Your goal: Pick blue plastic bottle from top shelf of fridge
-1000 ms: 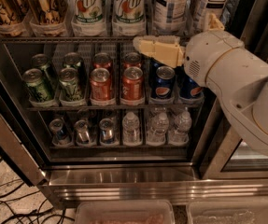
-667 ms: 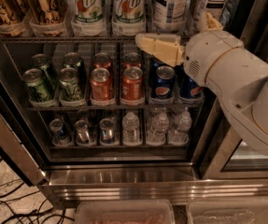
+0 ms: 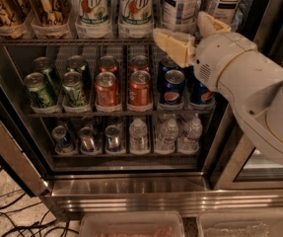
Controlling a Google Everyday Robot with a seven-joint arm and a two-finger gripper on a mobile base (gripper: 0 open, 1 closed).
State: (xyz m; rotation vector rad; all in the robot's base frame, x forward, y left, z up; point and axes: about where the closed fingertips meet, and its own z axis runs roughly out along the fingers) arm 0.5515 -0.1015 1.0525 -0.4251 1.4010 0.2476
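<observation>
Two blue plastic bottles with pale checked labels and dark "TEA" panels stand at the right of the top shelf [image 3: 57, 41], one [image 3: 179, 5] left of the other [image 3: 228, 0]. My gripper [image 3: 194, 32] is just in front of and below them, at the level of the shelf's front rail. It is open and empty. One pale finger [image 3: 173, 44] reaches left under the first bottle. The other finger [image 3: 211, 22] points up between the two bottles. The bottle tops are out of view.
7up bottles [image 3: 115, 9] and amber bottles [image 3: 22, 6] fill the rest of the top shelf. Below are racks of green, red and Pepsi cans [image 3: 173, 87], then small water bottles [image 3: 166, 132]. The dark door frame [image 3: 13, 152] is at left. Clear bins [image 3: 131, 225] sit on the floor.
The gripper has partly closed. Nothing else has moved.
</observation>
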